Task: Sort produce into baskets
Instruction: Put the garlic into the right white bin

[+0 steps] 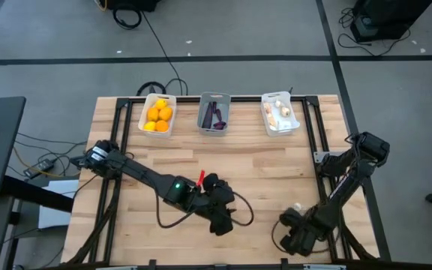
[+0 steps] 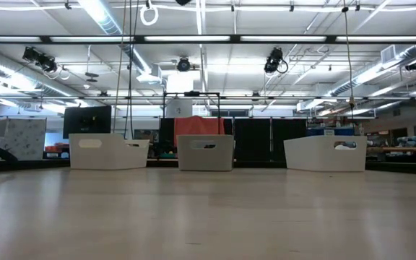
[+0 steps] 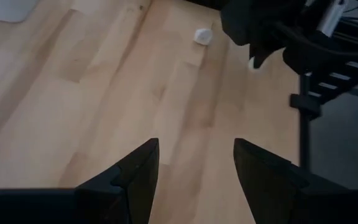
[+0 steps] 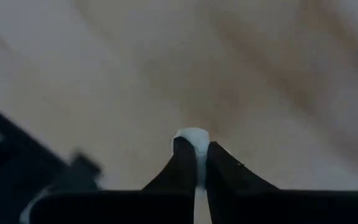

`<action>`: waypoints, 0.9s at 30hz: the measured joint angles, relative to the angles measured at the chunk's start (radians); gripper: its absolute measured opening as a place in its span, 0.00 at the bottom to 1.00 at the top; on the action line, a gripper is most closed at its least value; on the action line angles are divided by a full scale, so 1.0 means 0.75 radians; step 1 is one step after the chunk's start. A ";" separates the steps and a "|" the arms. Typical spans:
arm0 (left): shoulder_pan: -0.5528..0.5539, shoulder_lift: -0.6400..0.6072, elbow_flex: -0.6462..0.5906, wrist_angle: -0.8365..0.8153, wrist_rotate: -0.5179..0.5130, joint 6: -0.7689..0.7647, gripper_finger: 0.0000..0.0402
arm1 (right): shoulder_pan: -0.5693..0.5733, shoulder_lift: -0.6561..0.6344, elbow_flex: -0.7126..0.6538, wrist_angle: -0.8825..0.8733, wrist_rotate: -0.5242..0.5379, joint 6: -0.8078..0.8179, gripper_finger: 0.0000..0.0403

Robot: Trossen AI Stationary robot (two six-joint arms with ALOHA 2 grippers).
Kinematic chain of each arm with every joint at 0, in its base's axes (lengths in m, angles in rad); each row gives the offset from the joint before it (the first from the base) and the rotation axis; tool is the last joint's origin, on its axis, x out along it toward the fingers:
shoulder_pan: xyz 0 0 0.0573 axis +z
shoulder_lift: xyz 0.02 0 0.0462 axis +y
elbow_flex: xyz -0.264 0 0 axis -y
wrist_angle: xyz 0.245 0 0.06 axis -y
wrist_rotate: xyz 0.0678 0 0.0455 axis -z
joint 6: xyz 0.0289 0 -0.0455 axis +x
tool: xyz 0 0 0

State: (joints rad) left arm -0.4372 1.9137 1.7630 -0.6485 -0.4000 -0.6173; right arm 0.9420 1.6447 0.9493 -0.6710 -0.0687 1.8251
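Pinching a whitish bulb (image 4: 191, 138) between pressed right gripper (image 4: 196, 155) fingers, left gripper (image 3: 196, 163) spread idle, needing next a lift toward the right white basket (image 1: 280, 115).

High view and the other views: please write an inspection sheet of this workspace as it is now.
Surface: wooden table, mostly bare.
Job's things: three baskets along the far edge. The white basket holds orange fruits, the grey basket holds purple pieces, and the other white basket holds whitish bulbs. One loose bulb lies on the table near the right arm.
Clutter: nothing seen.
Grippers: left gripper open, empty, above the near middle. Right gripper shut on a small white piece, low at the near right.
Cables: black cable loops hanging from the left arm; more on the floor.
Surroundings: grey floor, lit hall, no person seen.
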 joint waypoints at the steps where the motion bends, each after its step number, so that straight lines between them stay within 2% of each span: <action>1: 0.012 0.000 0.000 -0.002 0.000 0.012 0.53 | -0.033 -0.018 0.000 -0.030 0.040 -0.044 0.05; 7: 0.102 0.000 0.000 -0.011 0.051 0.112 0.53 | -0.333 -0.167 0.001 -0.313 0.250 -0.374 0.05; 12: 0.225 0.000 0.000 -0.009 0.207 0.205 0.53 | -0.665 -0.328 0.001 -0.490 0.423 -0.706 0.09; 15: 0.297 0.000 0.000 -0.010 0.237 0.258 0.53 | -0.895 -0.422 0.001 -0.568 0.492 -0.940 0.09; 21: 0.440 0.000 0.000 0.010 0.282 0.308 0.53 | -1.381 -0.548 0.001 -0.558 0.525 -1.428 0.09; 27: 0.564 0.000 0.000 0.061 0.284 0.404 0.53 | -1.773 -0.540 0.001 -0.445 0.511 -1.825 0.10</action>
State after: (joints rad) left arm -0.0143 1.9137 1.7630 -0.6026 -0.1873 -0.3143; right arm -0.3878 1.2399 0.9497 -1.0047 0.3147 0.4560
